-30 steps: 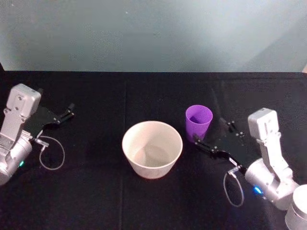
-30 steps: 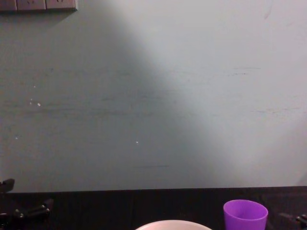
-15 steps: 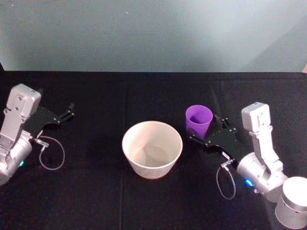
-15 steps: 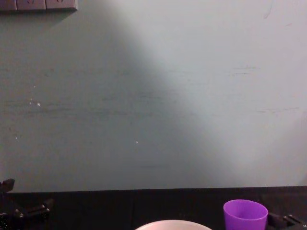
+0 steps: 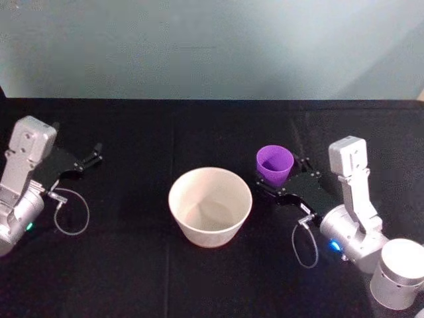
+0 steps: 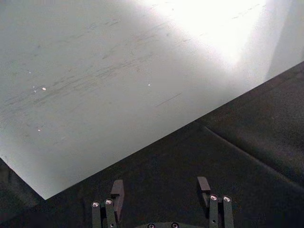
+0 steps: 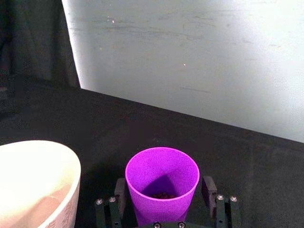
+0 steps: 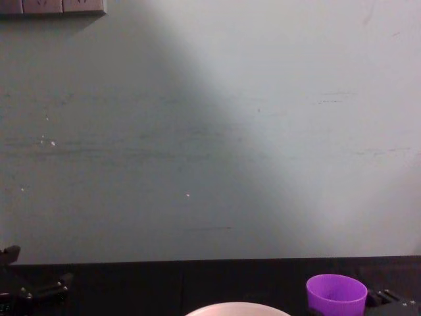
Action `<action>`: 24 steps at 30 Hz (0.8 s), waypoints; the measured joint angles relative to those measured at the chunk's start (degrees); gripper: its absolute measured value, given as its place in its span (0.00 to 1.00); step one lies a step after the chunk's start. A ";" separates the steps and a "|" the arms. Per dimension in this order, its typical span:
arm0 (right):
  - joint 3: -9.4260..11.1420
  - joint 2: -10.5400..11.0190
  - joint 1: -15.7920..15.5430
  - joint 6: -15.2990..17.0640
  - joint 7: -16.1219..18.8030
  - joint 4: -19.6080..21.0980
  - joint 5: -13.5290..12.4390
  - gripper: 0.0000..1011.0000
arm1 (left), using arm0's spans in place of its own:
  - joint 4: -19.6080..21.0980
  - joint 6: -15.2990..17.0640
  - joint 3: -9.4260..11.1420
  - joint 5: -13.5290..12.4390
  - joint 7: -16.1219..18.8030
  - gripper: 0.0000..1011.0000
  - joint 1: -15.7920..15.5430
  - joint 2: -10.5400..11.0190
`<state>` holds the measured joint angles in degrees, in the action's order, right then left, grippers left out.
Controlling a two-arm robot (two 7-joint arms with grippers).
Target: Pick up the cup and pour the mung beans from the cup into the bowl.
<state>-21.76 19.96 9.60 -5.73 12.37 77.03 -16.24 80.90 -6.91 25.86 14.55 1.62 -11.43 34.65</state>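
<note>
You're looking at a table [image 5: 132, 278] lying under a black cloth, with two things standing on it.
The bowl [image 5: 205, 233] is sitting upright near the middle of the table, its mouth facing up. The cup [image 5: 273, 176] is standing upright just beside it on the robot's right, a little farther back, the two not touching. The cloth is running flat to the pale wall [image 5: 212, 46] behind.
</note>
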 joint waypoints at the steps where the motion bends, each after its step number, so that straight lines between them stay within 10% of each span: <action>1: 0.11 -0.11 0.01 -0.01 0.08 -0.07 0.06 0.99 | 0.00 0.00 0.00 0.00 0.00 0.99 0.00 0.00; 24: 3.06 -1.69 -1.75 -0.78 1.66 1.56 2.76 0.73 | 0.00 0.00 0.00 0.00 0.00 0.99 0.00 0.00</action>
<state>-18.71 18.26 7.84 -6.51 14.03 78.59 -13.48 80.90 -6.91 25.86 14.55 1.62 -11.43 34.65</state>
